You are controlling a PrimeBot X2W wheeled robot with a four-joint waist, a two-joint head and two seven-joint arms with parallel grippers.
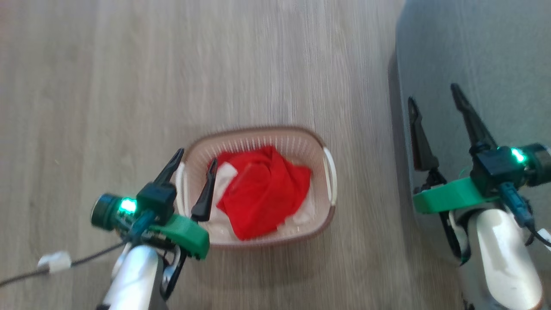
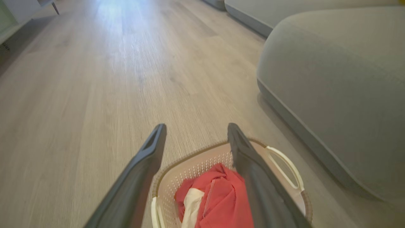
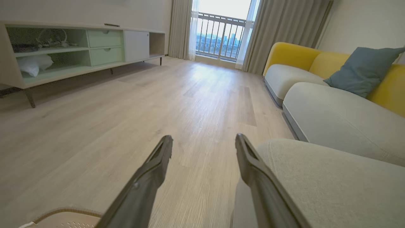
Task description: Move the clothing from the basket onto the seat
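The cream basket (image 1: 317,146) with its brown rim stands on the wood floor, holding the bright red clothing (image 1: 262,189) with white parts. My left gripper (image 1: 196,157) hangs open over the basket's left end, one finger outside the rim and one above the clothing, nothing held. The left wrist view shows the basket (image 2: 190,166) and the clothing (image 2: 221,199) below my left gripper (image 2: 196,128). The grey seat (image 1: 473,51) lies to the right. My right gripper (image 1: 432,97) is open over the seat's left edge. In the right wrist view my right gripper (image 3: 204,139) is spread by the seat (image 3: 316,180).
A white connector on a dark cable (image 1: 54,261) hangs from my left arm at the lower left. Farther off stand a grey and yellow sofa (image 3: 332,107) with a blue cushion (image 3: 364,69), a low sideboard (image 3: 79,50), and a balcony door (image 3: 221,28). Open wood floor (image 1: 172,64) stretches beyond the basket.
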